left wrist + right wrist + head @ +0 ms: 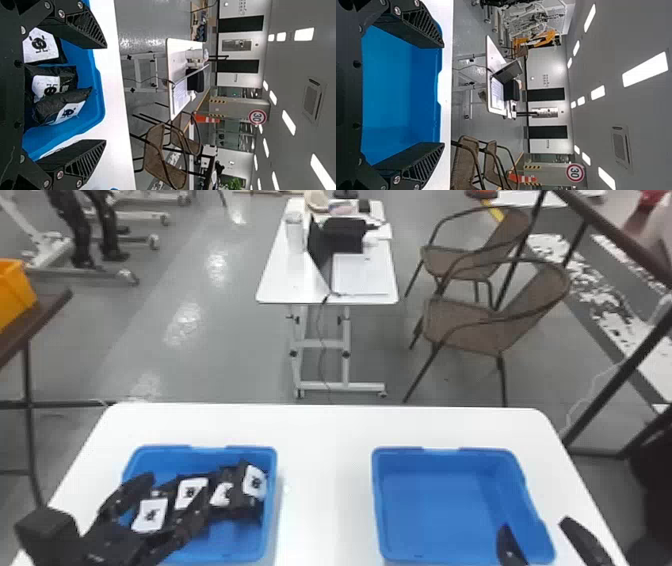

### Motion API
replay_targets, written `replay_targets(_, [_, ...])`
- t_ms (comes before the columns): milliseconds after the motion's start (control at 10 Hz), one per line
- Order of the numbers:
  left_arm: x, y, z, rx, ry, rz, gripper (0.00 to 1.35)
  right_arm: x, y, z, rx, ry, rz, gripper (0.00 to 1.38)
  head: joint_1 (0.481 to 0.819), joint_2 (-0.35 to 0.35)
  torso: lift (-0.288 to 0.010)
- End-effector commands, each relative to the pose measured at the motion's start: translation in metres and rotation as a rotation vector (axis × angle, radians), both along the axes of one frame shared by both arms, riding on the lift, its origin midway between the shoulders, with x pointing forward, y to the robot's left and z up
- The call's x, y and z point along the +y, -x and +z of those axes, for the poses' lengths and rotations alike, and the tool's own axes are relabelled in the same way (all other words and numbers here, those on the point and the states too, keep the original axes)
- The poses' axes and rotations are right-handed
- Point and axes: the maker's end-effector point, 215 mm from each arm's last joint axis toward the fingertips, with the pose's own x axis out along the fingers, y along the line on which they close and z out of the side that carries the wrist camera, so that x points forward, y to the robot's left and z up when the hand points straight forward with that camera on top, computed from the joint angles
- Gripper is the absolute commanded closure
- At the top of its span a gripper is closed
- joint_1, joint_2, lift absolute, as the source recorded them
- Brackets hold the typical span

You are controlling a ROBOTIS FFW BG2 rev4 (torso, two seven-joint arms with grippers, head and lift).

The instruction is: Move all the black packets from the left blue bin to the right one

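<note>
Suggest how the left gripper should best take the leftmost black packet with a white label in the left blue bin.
Probably across its two sides, from above: the packet has its label upward, and the left gripper stands open, one finger still to go on each side of it. The next packet lies close on its right, so that finger may need careful placing.

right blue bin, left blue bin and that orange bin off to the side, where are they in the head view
Right blue bin [435, 505]: head view, on its bare floor.
Left blue bin [233, 536]: head view, on bare floor at the near side.
Orange bin [14, 292]: head view, on its side wall.
</note>
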Motion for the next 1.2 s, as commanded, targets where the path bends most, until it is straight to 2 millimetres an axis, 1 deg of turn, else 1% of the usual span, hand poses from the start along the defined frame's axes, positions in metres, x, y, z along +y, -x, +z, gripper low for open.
replay_targets(0, [0.0,0.0,0.0,-0.001,0.0,0.001,0.19,0.0,-0.001,0.001,-0.002,-0.002,-0.001,0.14,0.695,-0.013,0.0])
replay_targets(700, [0.0,-0.001,-0.002,0.008,0.004,0.0,0.19,0.0,-0.002,0.0,-0.001,-0.003,-0.001,0.14,0.695,-0.013,0.0])
replay_targets(1000, [0.001,0.001,-0.022,0.102,0.059,0.022,0.19,0.0,-0.002,-0.001,0.002,-0.01,-0.003,0.14,0.695,-0.012,0.0])
replay_targets(1100, [0.008,-0.001,-0.021,0.125,0.048,0.055,0.19,0.001,-0.002,-0.001,0.004,-0.012,-0.002,0.14,0.695,-0.012,0.0])
